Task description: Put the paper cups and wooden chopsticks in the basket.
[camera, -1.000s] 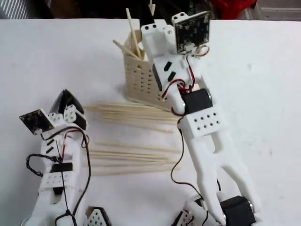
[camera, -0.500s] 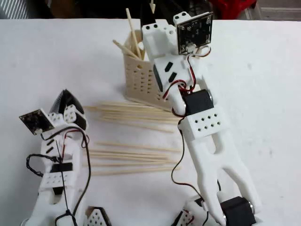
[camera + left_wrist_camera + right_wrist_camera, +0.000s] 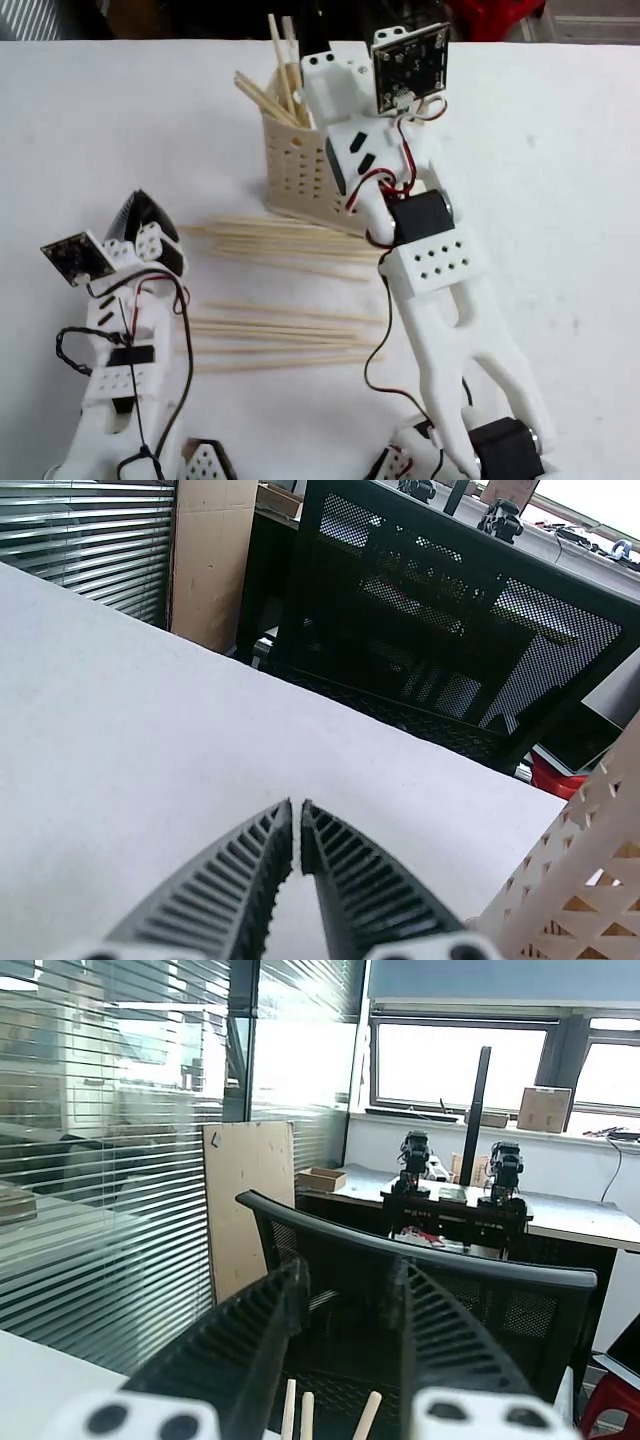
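Observation:
A white lattice basket (image 3: 300, 175) stands at the back of the table with several wooden chopsticks (image 3: 277, 72) sticking up out of it. My right gripper (image 3: 348, 1278) hangs open right above the basket, and chopstick tips (image 3: 300, 1415) show just below its fingers. More chopsticks lie flat on the table in two bundles, one (image 3: 280, 242) by the basket's front and one (image 3: 285, 338) nearer the arms. My left gripper (image 3: 138, 198) rests low at the left, shut and holding nothing (image 3: 297, 812), with the basket's wall (image 3: 575, 880) off to its side.
The right arm (image 3: 440, 300) stretches across the table's right half up to the basket. Beyond the table's far edge stands a black mesh chair (image 3: 440, 630). Bare white tabletop (image 3: 560, 180) lies to the right and far left.
The chopstick that stood up in the right gripper above the basket is no longer there; the sticks in the basket have shifted and one more leans among them. The left arm has not moved.

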You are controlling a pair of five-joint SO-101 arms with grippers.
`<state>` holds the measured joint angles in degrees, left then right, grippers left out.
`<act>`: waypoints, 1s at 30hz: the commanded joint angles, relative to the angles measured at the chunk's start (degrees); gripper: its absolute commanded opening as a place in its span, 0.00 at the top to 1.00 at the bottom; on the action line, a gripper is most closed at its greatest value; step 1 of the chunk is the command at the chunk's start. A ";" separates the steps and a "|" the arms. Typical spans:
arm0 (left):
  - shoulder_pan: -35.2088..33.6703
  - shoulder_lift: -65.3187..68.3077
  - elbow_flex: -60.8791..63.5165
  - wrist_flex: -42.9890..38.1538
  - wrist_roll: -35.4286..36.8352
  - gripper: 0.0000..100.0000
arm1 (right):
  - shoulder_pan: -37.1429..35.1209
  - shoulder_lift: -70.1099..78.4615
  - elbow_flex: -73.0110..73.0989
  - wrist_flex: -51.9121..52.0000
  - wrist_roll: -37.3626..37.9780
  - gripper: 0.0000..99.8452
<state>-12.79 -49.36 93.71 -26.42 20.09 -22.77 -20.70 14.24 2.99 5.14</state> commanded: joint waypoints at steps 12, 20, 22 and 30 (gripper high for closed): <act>0.31 -1.19 -1.14 -1.49 0.18 0.95 | -15.52 -10.77 4.75 44.53 26.90 0.87; 0.31 -1.19 -1.05 -1.49 0.18 0.95 | -13.93 1.36 12.92 40.04 27.96 0.87; 0.31 -1.19 -1.14 -1.49 0.18 0.95 | -13.14 5.05 14.07 39.08 26.64 0.87; -0.92 -1.19 -0.70 -13.54 0.26 0.95 | -7.34 6.73 14.51 50.68 15.91 0.87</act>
<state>-12.79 -49.36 93.71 -33.54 20.09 -32.88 -12.18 28.92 48.26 22.29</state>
